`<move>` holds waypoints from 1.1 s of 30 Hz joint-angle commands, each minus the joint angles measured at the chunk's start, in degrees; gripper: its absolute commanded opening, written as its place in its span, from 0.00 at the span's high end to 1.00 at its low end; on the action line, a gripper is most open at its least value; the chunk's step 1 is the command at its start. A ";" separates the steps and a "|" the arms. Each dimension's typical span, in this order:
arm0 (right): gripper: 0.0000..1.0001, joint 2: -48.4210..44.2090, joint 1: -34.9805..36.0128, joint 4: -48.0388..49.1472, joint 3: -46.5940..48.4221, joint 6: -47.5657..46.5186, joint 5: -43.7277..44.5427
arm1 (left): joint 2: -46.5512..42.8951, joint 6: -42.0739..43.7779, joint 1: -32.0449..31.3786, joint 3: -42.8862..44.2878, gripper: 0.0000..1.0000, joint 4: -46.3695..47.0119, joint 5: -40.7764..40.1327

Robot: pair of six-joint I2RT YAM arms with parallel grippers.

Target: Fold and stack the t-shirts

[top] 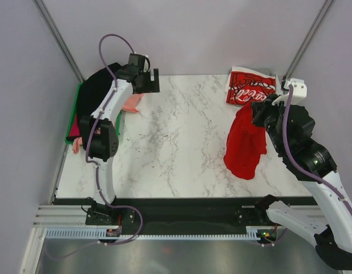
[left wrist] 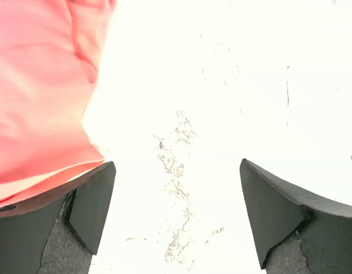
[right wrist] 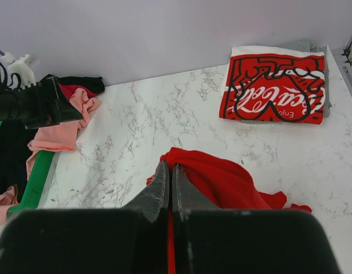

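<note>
My right gripper (top: 257,112) is shut on the plain red t-shirt (top: 245,142), which hangs bunched from it down to the marble table; in the right wrist view the gripper (right wrist: 170,166) pinches the red cloth (right wrist: 233,182). The folded Coca-Cola t-shirt (top: 249,87) lies flat at the back right and shows in the right wrist view (right wrist: 274,85). My left gripper (top: 153,80) is open and empty over the table's back left; in the left wrist view it (left wrist: 177,191) hovers beside the salmon-pink t-shirt (left wrist: 39,85). Black (top: 98,85) and pink shirts (top: 132,103) lie piled at the far left.
A green tray (top: 72,117) sits under the shirt pile at the table's left edge. Grey walls close the back and sides. The white marble table (top: 176,142) spreads between the two arms.
</note>
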 commanded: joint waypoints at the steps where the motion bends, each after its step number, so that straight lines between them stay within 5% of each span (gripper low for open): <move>1: 1.00 -0.36 -0.05 2.25 0.90 2.31 -2.00 | 5.43 -1.23 5.71 -0.80 0.04 0.04 3.34; 12: 1.00 1.22 -0.05 2.33 -0.77 4.16 -3.50 | 16.60 -3.15 22.75 5.97 0.04 -4.45 1.91; 15: 1.00 4.11 0.04 3.82 -0.42 4.60 -5.59 | 15.56 -4.21 22.69 6.50 0.04 -4.45 3.93; 20: 1.00 10.00 0.56 12.16 2.20 5.92 -15.78 | 5.57 -5.97 19.26 2.83 0.00 -4.54 4.37; 23: 1.00 18.77 4.33 13.32 16.71 3.65 -28.08 | -2.34 -6.85 17.59 -0.86 0.00 -4.63 5.07; 27: 1.00 26.00 20.32 14.10 36.02 -7.52 -25.21 | -13.61 -7.73 17.32 -5.79 0.00 -4.45 6.39; 29: 1.00 26.45 20.52 14.37 41.73 -7.18 -25.12 | -18.09 -7.03 17.41 -8.16 0.00 -4.71 6.31; 33: 1.00 17.97 20.61 14.19 32.84 -8.22 -15.82 | -31.34 -5.80 17.41 -12.47 0.00 -6.64 5.17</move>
